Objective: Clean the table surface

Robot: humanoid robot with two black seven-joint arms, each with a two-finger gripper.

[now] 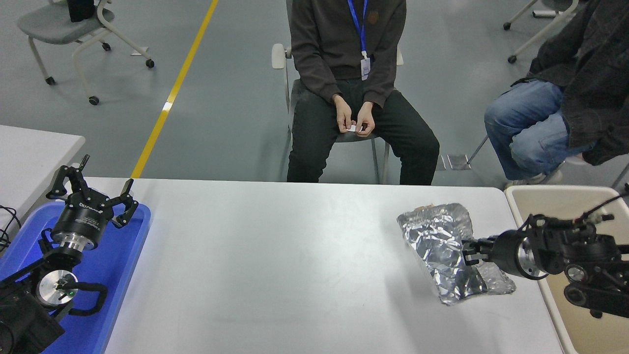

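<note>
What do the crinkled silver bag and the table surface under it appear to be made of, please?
The silver bag looks like metallised foil or plastic film: mirror-shiny, sharply creased, with bright glints. The table surface looks like smooth matte white-grey laminate or plastic, showing only soft, diffuse reflections; its exact material cannot be told.

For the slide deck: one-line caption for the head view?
Right claw holding a crumpled silver foil bag above the table surface; left claw parked over the blue tray.

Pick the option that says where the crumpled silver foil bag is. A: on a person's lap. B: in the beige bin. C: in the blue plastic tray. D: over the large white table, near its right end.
D: the crumpled silver foil bag is held over the large white table near its right end, with the right gripper at its edge.
</note>
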